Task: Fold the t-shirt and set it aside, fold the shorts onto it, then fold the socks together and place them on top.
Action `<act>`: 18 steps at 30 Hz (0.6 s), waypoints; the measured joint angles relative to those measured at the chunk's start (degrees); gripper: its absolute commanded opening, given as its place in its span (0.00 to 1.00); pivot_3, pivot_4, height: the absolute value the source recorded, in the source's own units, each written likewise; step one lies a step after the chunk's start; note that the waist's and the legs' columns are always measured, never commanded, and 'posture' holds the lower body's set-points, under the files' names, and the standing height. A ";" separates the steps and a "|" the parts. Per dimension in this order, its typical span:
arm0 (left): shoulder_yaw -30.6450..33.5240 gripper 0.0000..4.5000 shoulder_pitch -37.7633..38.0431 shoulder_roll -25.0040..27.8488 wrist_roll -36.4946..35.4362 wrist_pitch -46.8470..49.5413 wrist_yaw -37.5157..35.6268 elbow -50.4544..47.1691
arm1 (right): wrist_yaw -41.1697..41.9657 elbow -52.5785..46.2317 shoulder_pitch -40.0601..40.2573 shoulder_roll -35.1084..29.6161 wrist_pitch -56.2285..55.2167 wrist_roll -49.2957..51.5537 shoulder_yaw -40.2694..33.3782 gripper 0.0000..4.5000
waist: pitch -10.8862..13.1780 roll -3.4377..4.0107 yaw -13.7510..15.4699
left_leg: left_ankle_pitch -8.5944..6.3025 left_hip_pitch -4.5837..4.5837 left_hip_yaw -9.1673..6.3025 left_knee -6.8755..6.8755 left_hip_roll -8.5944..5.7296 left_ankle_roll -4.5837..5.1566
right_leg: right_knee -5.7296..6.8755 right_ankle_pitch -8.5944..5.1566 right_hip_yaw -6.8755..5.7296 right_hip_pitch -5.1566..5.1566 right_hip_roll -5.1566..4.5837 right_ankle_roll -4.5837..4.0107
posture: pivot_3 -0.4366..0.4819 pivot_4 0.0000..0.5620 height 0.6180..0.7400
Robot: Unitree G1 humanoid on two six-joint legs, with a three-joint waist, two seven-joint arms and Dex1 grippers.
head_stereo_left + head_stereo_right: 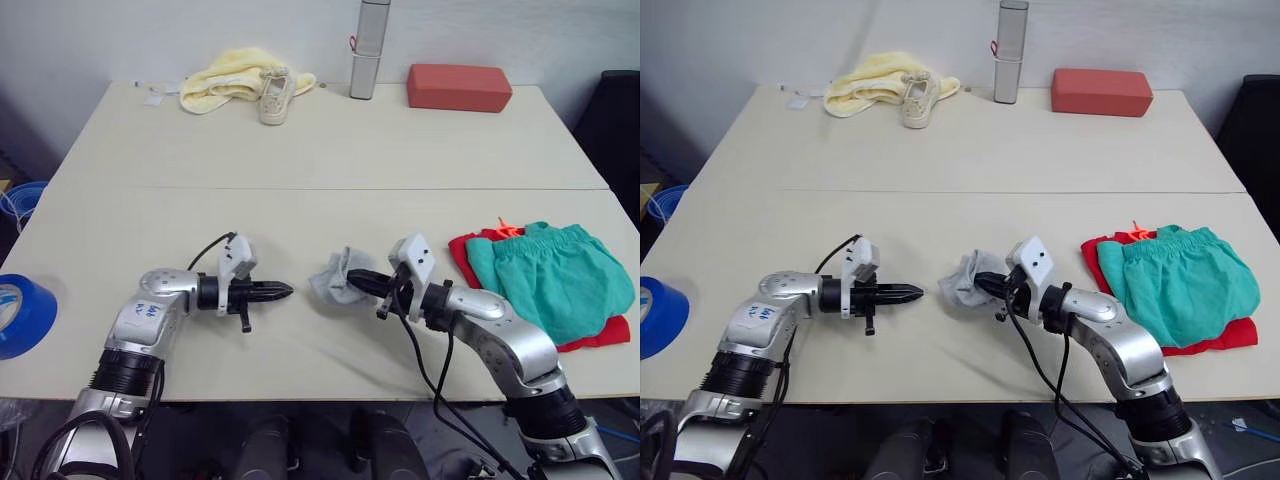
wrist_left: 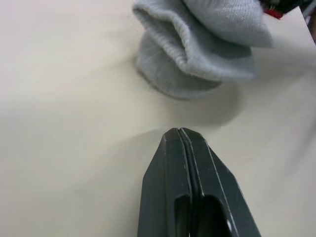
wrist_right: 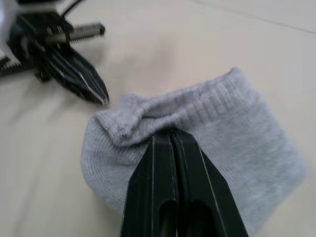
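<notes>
Right gripper (image 3: 170, 132) fingers pinch only a fold of the socks (image 3: 197, 143) just beyond the clenched, empty left gripper (image 1: 283, 291); bundle may slip or unfold in transfer onto the shorts (image 1: 550, 275).

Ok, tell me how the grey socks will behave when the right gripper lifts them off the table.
The socks will probably sag and droop: the knit already bunches into folds where the right gripper pinches it. They look light, so lifting should take little effort. One layer might slip free, since the closed fingers seem to hold just an edge.
</notes>
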 measured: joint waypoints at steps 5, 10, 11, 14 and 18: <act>2.13 0.00 -1.38 -2.72 -4.63 2.06 0.89 -3.92 | 1.18 3.55 -1.61 0.80 -6.24 -6.70 4.58 0.01 | 0.00 0.00 -0.27 | 0.02 0.00 0.02 0.01 -0.03 0.01 | 0.04 0.01 0.01 0.02 0.02 0.02 | 0.48 0.27 1.00; 2.19 0.00 -2.45 -3.84 -5.90 3.48 2.74 -5.41 | 1.26 4.96 -2.42 3.19 -10.07 -11.07 6.63 0.01 | 0.00 0.00 -0.64 | 0.24 0.02 0.05 0.01 0.02 0.22 | 0.36 -0.02 -0.01 0.01 0.15 -0.03 | 0.48 0.27 1.00; 2.18 0.00 -2.52 -3.94 -5.97 3.60 2.89 -5.66 | 1.41 4.96 -2.39 3.19 -10.35 -11.25 6.57 0.01 | 0.00 0.00 -0.64 | 0.24 0.02 0.05 0.01 0.02 0.22 | 0.36 -0.02 -0.01 0.01 0.15 -0.02 | 0.48 0.27 1.00; 2.15 0.00 -3.41 -4.98 -6.78 3.94 3.42 -5.90 | 2.41 3.48 -0.52 3.19 -11.34 -9.78 4.43 0.01 | 0.01 -0.01 -0.37 | 0.25 0.02 0.04 0.01 0.00 0.24 | 0.35 -0.02 -0.01 0.03 0.15 -0.02 | 0.48 0.27 1.00; 1.40 0.00 -4.97 -7.25 -6.95 3.86 3.99 -5.81 | 7.78 -0.92 2.96 1.53 -14.33 -2.74 -2.65 0.01 | 0.04 -0.06 0.03 | 0.26 0.02 0.01 0.05 -0.03 0.32 | 0.25 0.01 -0.05 0.12 0.13 0.04 | 0.48 0.27 1.00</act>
